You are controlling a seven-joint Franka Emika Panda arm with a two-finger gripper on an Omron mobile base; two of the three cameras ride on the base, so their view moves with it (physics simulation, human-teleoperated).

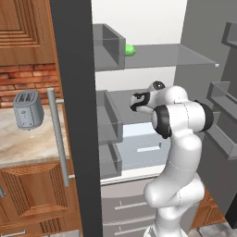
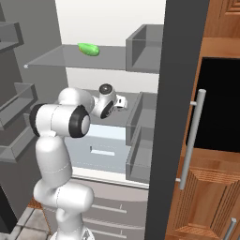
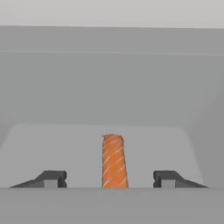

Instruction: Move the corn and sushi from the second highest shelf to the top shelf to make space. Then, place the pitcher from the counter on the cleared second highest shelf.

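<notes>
Corn lies on the top shelf; sushi is on the shelf below. The tool straddles it, jaws apart, not touching. Next: close, then lift.

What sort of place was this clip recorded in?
A rendered home kitchen, seen at an open fridge. Glass shelves such as the top shelf carry food, here the corn. A toaster stands on a stone counter with wooden cabinets below and a brick backsplash behind.

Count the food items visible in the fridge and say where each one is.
2. The corn lies on the top shelf. The sushi sits on the shelf below, between the tool's fingertips. Others may be hidden behind the arm.
</notes>
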